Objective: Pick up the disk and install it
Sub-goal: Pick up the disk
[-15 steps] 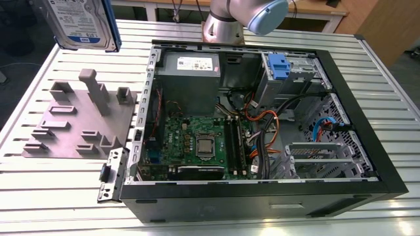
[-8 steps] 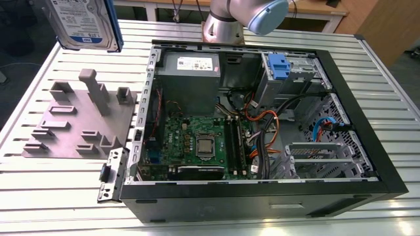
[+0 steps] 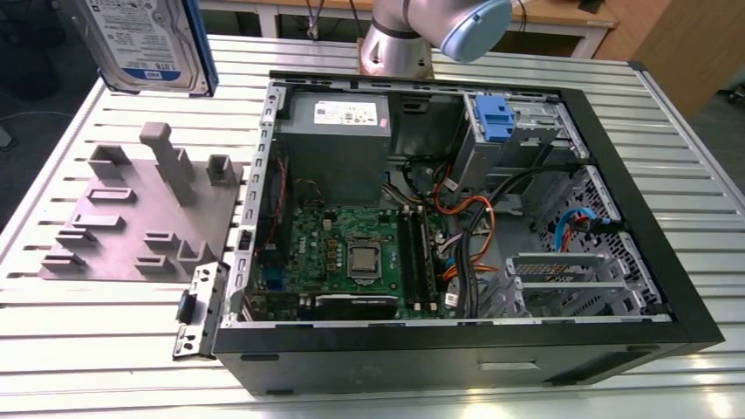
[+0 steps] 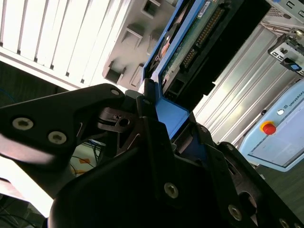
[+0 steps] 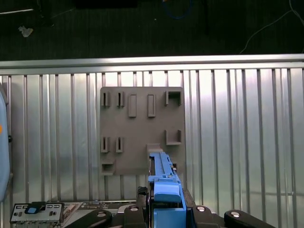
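Blue plastic is all that the gripper (image 4: 161, 118) is clamping. Its black fingers are closing narrowly on one end of the carrier frame (image 4: 173, 114) around the disk (image 3: 146, 44). The disk is hanging in the air above the grey fixture plate (image 3: 128, 218) on the desk (image 3: 117, 349), beside the open computer case (image 3: 669, 262) and outside it.

The likeliest trouble comes from that hold. The drive's weight is hanging below a grip on thin plastic, so the frame may be flexing, and a jolt could make the disk twist or slip out. On the way into the case, the low free end could strike the case wall. The loose cables (image 3: 466, 218) near the drive cage (image 3: 524, 131) could also snag it.

The disk is standing on end, with its long axis near vertical and its top leaning slightly to the exterior view's left. The label is facing the exterior camera, and the green circuit board (image 4: 190, 42) is facing the second wrist camera. The free end is pointing down at the plate.
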Robot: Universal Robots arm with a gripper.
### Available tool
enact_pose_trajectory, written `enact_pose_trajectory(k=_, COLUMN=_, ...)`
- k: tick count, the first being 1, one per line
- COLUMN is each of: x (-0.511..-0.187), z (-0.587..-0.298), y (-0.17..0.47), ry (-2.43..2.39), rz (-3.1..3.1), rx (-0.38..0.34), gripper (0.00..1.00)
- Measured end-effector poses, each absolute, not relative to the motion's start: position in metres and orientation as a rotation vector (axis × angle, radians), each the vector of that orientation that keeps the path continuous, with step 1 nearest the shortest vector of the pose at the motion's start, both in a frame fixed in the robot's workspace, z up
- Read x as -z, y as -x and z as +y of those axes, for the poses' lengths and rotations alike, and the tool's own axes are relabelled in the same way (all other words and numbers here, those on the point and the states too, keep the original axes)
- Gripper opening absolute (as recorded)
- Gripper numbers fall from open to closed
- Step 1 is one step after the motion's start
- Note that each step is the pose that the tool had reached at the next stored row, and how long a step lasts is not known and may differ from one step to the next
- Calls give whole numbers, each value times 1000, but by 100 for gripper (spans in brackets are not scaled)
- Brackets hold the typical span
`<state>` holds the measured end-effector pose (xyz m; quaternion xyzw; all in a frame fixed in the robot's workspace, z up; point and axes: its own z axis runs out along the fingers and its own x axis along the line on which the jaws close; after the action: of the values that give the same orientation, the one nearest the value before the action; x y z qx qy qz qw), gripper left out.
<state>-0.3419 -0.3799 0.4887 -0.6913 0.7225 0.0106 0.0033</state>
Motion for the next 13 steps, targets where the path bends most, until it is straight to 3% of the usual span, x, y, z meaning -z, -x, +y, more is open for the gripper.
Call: enact_pose_trajectory(k=13, x=-489, z=-381, y=330, ry=2167, rz=2265, rx=-33, gripper=37)
